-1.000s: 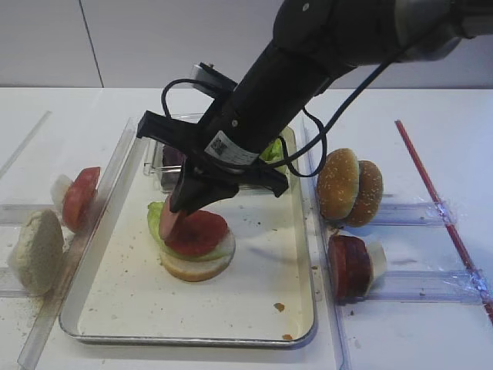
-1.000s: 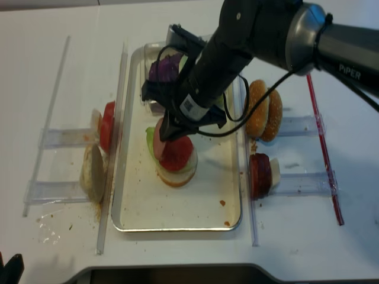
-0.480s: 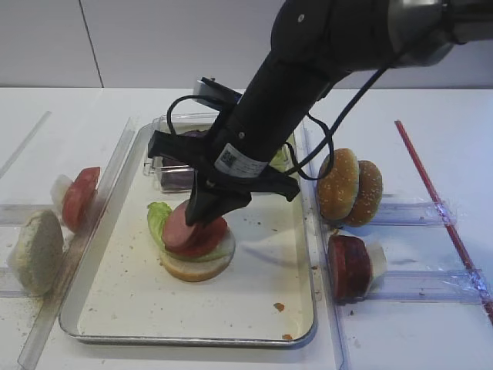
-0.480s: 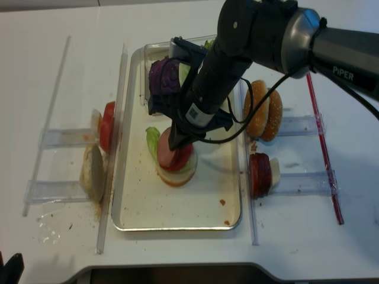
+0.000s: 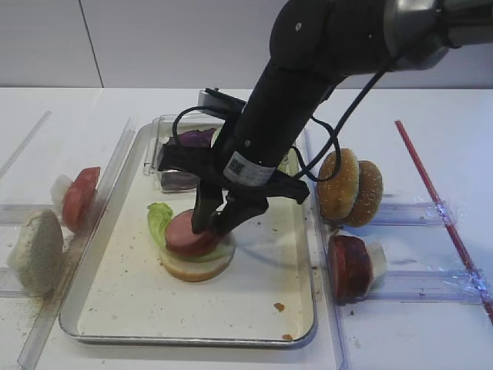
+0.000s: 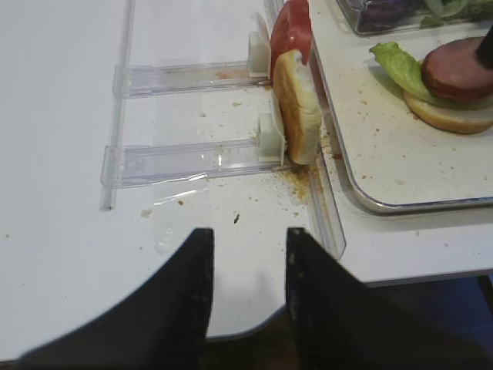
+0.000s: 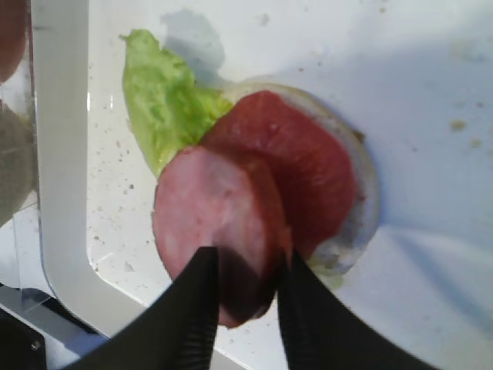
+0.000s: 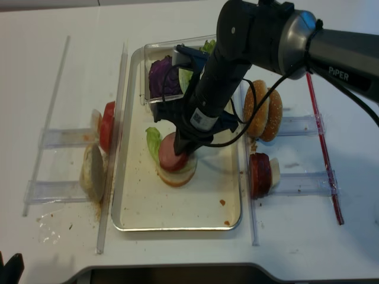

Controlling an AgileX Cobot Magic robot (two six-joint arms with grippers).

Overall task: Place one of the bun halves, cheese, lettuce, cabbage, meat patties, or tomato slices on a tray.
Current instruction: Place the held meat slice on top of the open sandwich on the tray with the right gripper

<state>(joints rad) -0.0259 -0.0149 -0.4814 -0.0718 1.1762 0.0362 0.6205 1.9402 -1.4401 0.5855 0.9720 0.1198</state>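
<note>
A white table carries the tray; the right gripper, narrowly parted, straddles a meat patty.

A robotics lab bench set up as a mock burger station: plain white tabletop, clear acrylic holder rails at nine and three o'clock, a silver tray at centre, a black robot arm overhead
</note>
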